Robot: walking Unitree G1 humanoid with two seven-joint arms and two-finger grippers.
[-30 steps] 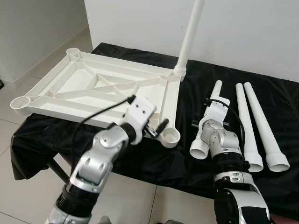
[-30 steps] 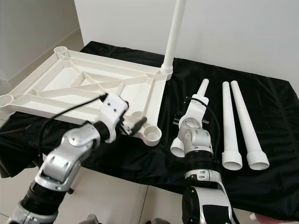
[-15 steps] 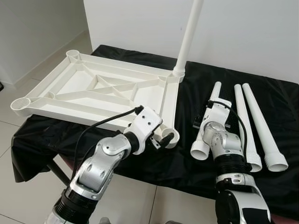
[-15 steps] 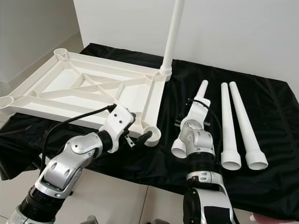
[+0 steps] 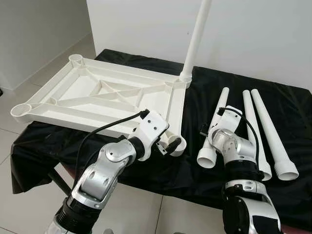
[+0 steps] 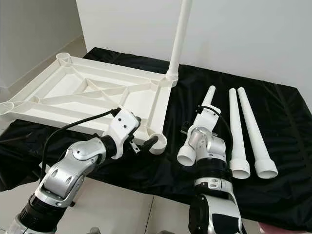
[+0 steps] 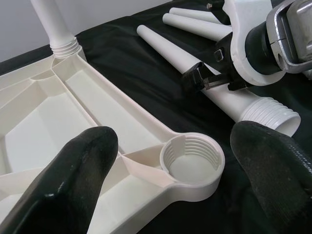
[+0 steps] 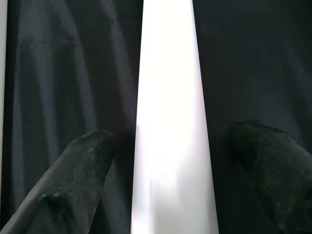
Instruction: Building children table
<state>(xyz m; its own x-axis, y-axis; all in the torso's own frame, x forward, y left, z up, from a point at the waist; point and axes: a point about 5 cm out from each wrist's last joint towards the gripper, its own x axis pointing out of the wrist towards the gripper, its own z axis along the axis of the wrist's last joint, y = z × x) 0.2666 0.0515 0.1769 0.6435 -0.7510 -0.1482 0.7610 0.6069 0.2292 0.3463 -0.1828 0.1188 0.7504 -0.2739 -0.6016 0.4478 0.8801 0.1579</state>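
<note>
A white tapered leg point(image 8: 170, 126) lies on black cloth point(image 8: 58, 68), running lengthwise between the right claw's point(image 8: 170, 180) two spread black fingers point(image 8: 73, 180), with gaps on both sides.

A plain room in a home: white walls point(image 5: 273, 34), pale floor tiles point(image 5: 19, 146), and a worktop under a black cloth point(image 5: 204, 92) bearing white plastic furniture parts point(image 5: 97, 92).

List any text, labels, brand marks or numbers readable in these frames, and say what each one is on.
None can be read: the white table top, the upright leg, the three loose legs on the black cloth and both arms' casings bear no legible words, numbers or signs.
</note>
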